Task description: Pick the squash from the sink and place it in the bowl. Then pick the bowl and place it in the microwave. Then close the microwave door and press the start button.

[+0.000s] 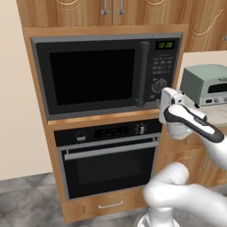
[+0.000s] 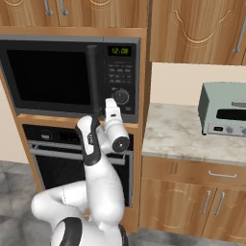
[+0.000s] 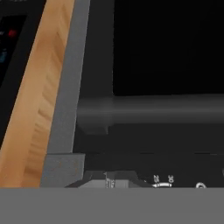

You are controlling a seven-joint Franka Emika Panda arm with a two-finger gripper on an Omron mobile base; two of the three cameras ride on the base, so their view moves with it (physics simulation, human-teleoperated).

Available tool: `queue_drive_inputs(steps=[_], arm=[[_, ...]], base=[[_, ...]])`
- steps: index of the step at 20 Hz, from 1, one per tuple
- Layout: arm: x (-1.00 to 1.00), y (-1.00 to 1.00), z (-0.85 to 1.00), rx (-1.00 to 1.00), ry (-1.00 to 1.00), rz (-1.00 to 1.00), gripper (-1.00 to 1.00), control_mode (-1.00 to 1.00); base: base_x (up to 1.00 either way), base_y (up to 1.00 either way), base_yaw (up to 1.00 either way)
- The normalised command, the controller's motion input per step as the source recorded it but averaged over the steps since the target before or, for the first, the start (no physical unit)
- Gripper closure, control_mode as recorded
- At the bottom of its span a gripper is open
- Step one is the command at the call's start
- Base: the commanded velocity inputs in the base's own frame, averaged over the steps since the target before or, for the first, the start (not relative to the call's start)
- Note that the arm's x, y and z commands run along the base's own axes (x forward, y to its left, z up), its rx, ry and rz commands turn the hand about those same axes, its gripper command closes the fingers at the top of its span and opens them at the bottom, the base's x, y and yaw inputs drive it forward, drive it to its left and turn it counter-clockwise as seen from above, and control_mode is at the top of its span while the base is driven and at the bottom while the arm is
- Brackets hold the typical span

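The microwave (image 1: 97, 75) (image 2: 53, 77) sits built into the wooden cabinet, and its dark-glass door (image 1: 91, 76) is closed flat. The vertical bar handle (image 1: 142, 73) (image 2: 93, 79) crosses the hand view as a grey bar (image 3: 153, 109). My gripper (image 1: 158, 103) (image 2: 109, 103) (image 3: 109, 180) is shut with nothing in it. It is held up at the bottom of the button panel (image 1: 163, 66) (image 2: 120, 77), just below the round dial (image 1: 158, 84) (image 2: 121, 97). The green clock (image 1: 166, 45) is lit. The squash, the bowl and the sink are out of view.
A black wall oven (image 1: 111, 159) (image 2: 48, 153) with a horizontal handle sits under the microwave. To the right is a marble counter (image 2: 182, 134) carrying a pale grey-green toaster oven (image 1: 206, 84) (image 2: 223, 109). Wooden cabinets run above and below.
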Motion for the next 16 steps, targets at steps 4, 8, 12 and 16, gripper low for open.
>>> queue_drive_inputs(steps=[4,8,12,16], arm=[[0.39,-0.01,-0.09,0.0,0.0,-0.09,1.0,-1.0],[0.47,0.0,-0.08,0.01,0.0,-0.09,1.0,-1.0],[0.46,-0.16,0.0,0.05,0.0,-0.06,1.0,-1.0],[0.37,-0.28,0.0,0.08,0.0,-0.01,1.0,-1.0]], base=[[0.0,0.0,0.0],[0.0,0.0,0.0],[0.0,0.0,0.0],[0.0,0.0,0.0]])
